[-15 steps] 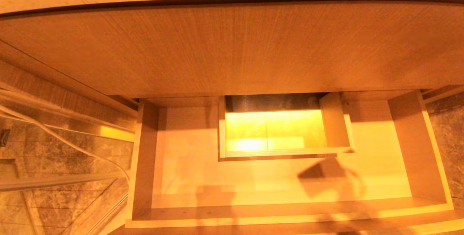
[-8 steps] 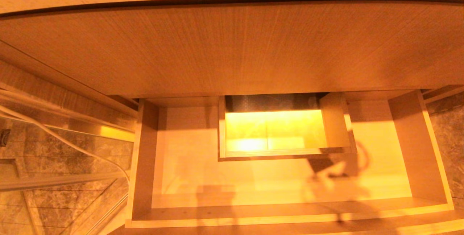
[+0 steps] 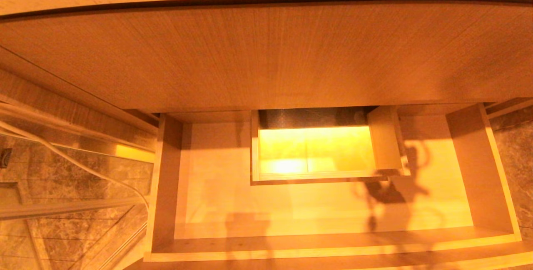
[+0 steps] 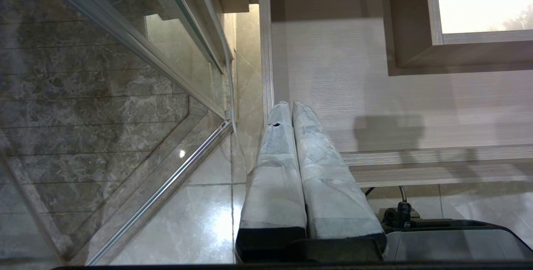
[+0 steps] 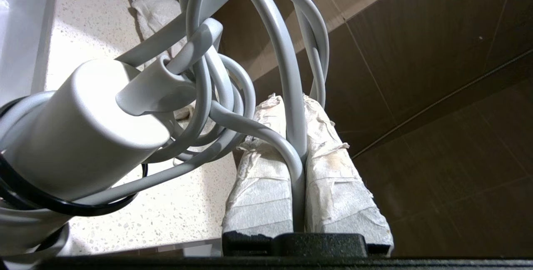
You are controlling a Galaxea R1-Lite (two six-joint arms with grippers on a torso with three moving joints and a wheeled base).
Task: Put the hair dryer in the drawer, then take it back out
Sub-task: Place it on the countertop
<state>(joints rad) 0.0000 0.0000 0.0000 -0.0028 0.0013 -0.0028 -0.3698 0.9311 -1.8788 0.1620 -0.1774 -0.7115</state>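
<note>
Above counter edge, right gripper (image 5: 295,107) jaws clamped on hair dryer (image 5: 83,132) cord; drawer (image 3: 479,166) open.

The head view is lit warm and fairly dim, brightest in the cut-out (image 3: 310,150) at the back of the drawer (image 3: 233,203), where glare washes out detail. Soft-edged dark shadows fall on the drawer floor at right. Straight edges bow toward the frame borders. In the left wrist view a glare spot shines on the floor tiles (image 4: 216,220). The right wrist view is unevenly lit but sharp.
</note>
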